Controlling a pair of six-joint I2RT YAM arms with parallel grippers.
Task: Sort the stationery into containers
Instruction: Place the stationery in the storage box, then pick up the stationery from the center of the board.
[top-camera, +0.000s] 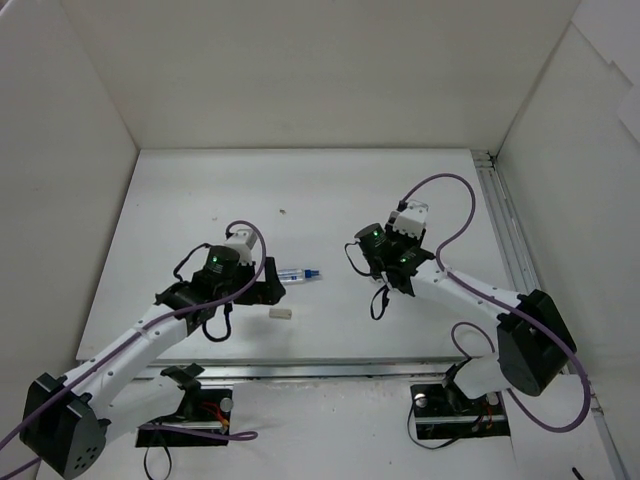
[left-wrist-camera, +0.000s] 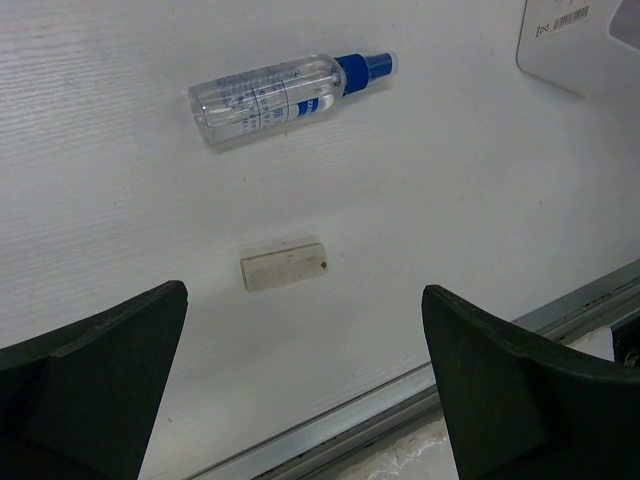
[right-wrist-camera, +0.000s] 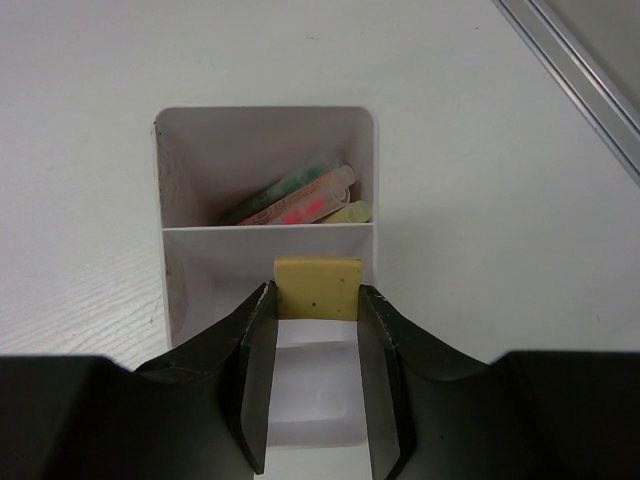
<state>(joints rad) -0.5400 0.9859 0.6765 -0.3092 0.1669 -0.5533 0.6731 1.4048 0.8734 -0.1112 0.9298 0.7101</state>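
Observation:
A beige eraser (right-wrist-camera: 318, 287) is pinched between the fingertips of my right gripper (right-wrist-camera: 315, 292), just over the middle compartment of the white container (right-wrist-camera: 265, 150). The far compartment holds several pens (right-wrist-camera: 300, 200), green, pink and pale yellow. From above, the right gripper (top-camera: 403, 238) covers most of the container (top-camera: 415, 212). My left gripper (left-wrist-camera: 305, 295) stands wide open above the table. A second beige eraser (left-wrist-camera: 284, 267) lies just ahead of it, and a clear tube with a blue end (left-wrist-camera: 290, 95) lies beyond. Both also show from above: eraser (top-camera: 281, 313), tube (top-camera: 298, 272), left gripper (top-camera: 268, 288).
A metal rail (top-camera: 505, 230) runs along the table's right side and another along the near edge (left-wrist-camera: 400, 420). White walls enclose the table on three sides. A white labelled object (left-wrist-camera: 580, 40) shows at the top right of the left wrist view.

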